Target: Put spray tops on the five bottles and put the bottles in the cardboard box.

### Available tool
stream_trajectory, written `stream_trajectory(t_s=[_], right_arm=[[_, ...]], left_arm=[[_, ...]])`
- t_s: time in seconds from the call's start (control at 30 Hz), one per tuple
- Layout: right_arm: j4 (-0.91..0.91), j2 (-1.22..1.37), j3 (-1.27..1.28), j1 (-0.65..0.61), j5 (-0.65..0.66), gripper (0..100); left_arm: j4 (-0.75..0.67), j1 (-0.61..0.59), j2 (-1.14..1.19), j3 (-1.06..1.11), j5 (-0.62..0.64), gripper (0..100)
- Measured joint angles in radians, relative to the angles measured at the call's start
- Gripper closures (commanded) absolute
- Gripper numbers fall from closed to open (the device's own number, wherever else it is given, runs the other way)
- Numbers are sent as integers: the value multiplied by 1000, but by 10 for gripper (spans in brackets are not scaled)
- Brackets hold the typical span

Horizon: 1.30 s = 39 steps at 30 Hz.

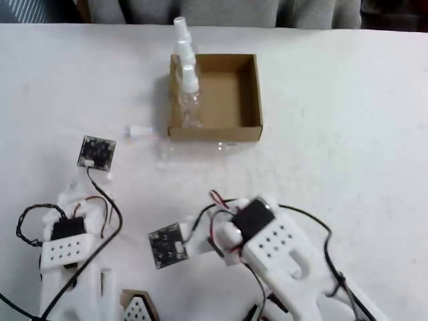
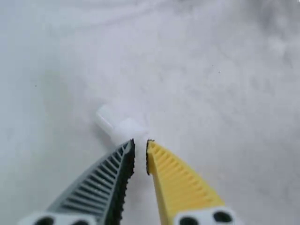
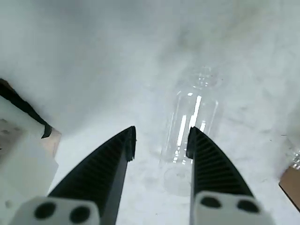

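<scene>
On the tabletop (image 1: 348, 100) near the cardboard box (image 1: 257, 93), a spray top (image 2: 117, 124) and a clear bottle (image 3: 192, 126) lie loose.
The spray top is small and round, so a closing pinch could likely squirt it sideways. The bottle lies on its side and may roll if only one finger meets it. The left gripper (image 2: 140, 146) has its fingers a narrow slit apart, holding nothing, tips right at the spray top. The right gripper (image 3: 161, 136) is moderately open and empty, with the bottle just beyond its tips. Capped bottles (image 1: 188, 87) stand in the box.
</scene>
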Motion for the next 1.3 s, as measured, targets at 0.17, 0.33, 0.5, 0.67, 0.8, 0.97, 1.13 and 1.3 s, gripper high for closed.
stream_trajectory(t_s=[0.17, 0.33, 0.5, 0.67, 0.8, 0.97, 1.13, 1.3], right_arm=[[-2, 124, -87, 2, 0, 746], [-8, 222, -140, 0, 0, 745], [-58, 298, -149, 38, 0, 743], [-78, 356, -149, 69, 0, 687], [-106, 410, -149, 66, 0, 686], [-141, 468, -149, 66, 0, 686], [-183, 516, -149, 97, 2, 686], [-218, 594, -149, 127, 35, 686]], left_arm=[[0, 0, 0, 0, 0, 936], [0, 0, 0, 0, 0, 936], [0, 0, 0, 0, 0, 936], [0, 0, 0, 0, 0, 936], [0, 0, 0, 0, 0, 936], [0, 0, 0, 0, 0, 936], [0, 0, 0, 0, 0, 936], [0, 0, 0, 0, 0, 936]])
